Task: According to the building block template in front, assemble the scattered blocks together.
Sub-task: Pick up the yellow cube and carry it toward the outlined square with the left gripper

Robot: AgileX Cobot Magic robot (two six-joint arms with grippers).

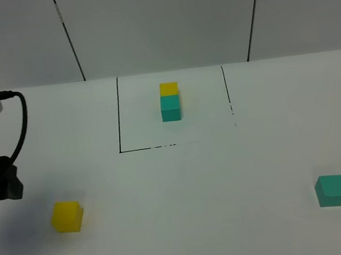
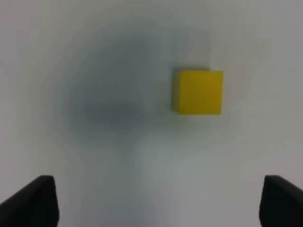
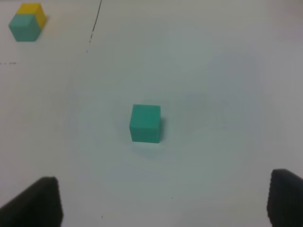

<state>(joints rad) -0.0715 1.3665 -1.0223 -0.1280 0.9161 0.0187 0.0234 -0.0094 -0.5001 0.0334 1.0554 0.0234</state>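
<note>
The building block template is a yellow cube joined to a teal cube, standing inside a thin black drawn outline at the table's back middle. It also shows in the right wrist view. The loose yellow cube sits at the front left. My left gripper is open and empty above the table, apart from the yellow cube. The loose teal cube sits at the front right. My right gripper is open and empty, apart from the teal cube.
The left arm's black body and its cable show at the left edge of the high view. The right arm is out of that view. The white table meets a grey panelled wall at the back.
</note>
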